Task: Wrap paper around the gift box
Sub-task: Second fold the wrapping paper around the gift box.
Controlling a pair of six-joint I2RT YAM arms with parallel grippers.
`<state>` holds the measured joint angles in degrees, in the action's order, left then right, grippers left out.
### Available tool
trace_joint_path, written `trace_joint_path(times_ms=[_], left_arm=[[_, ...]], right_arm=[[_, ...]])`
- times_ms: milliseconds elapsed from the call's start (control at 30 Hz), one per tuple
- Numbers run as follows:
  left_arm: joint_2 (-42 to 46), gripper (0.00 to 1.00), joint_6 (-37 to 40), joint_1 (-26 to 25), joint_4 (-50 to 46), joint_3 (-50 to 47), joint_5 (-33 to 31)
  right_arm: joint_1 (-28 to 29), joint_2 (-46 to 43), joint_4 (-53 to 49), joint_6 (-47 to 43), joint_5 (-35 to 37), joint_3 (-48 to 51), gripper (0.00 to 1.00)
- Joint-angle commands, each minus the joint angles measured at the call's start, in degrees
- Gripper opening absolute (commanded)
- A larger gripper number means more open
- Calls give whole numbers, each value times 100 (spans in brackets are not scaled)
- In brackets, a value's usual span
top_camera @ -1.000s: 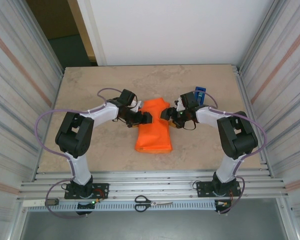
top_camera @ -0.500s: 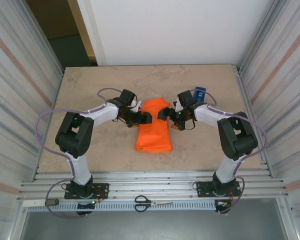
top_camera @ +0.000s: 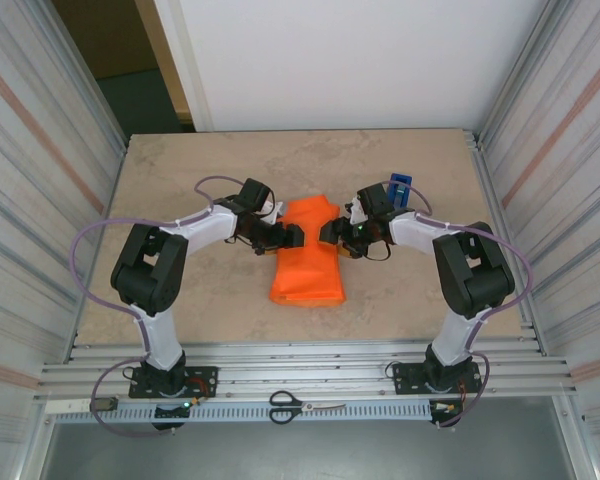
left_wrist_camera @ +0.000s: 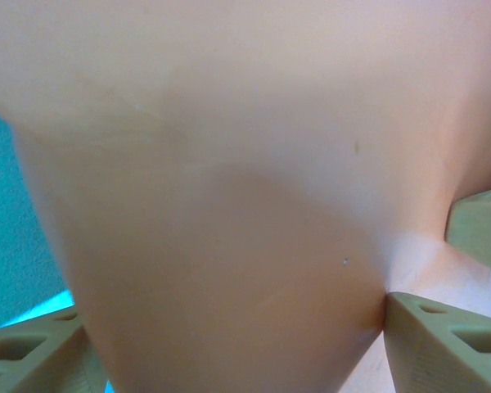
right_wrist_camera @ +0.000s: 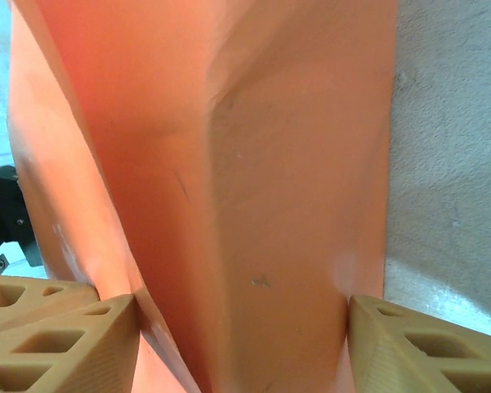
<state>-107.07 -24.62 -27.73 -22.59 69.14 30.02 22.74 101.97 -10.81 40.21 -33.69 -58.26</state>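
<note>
Left gripper [top_camera: 290, 236] and right gripper [top_camera: 328, 232] are each open around a fold of the paper [top_camera: 308, 265].

From above, the paper lies as a long folded bundle at the middle of the table [top_camera: 180, 180]. The two grippers press in on its far half from opposite sides, close together. In the left wrist view, pale orange paper bulges between the fingers [left_wrist_camera: 442, 344] and touches both. In the right wrist view, a creased ridge of paper stands between the fingers [right_wrist_camera: 57, 336] and meets each one, with bare table to its right. A blue tape dispenser [top_camera: 400, 187] stands just beyond the right gripper, and scissors [top_camera: 305, 406] lie in front of the table's near edge.
</note>
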Motion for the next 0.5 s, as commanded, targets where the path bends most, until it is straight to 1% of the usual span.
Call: trace_joint_path(times_ms=[0,200,333,467], left_arm=[[-246,81,325,-141,-453,-84,-355],[-60,83,309,-88,-589,340,-117],[225,84,309,-58,-746,610,-138],[676,84,193,-41,-819,679,-275]], right_arm=[[-24,133,-528,-37,406,254,61],[2,141,-490,30,441,315,56],[10,174,-493,35,473,326,56],[28,165,-466,59,515,372,56]])
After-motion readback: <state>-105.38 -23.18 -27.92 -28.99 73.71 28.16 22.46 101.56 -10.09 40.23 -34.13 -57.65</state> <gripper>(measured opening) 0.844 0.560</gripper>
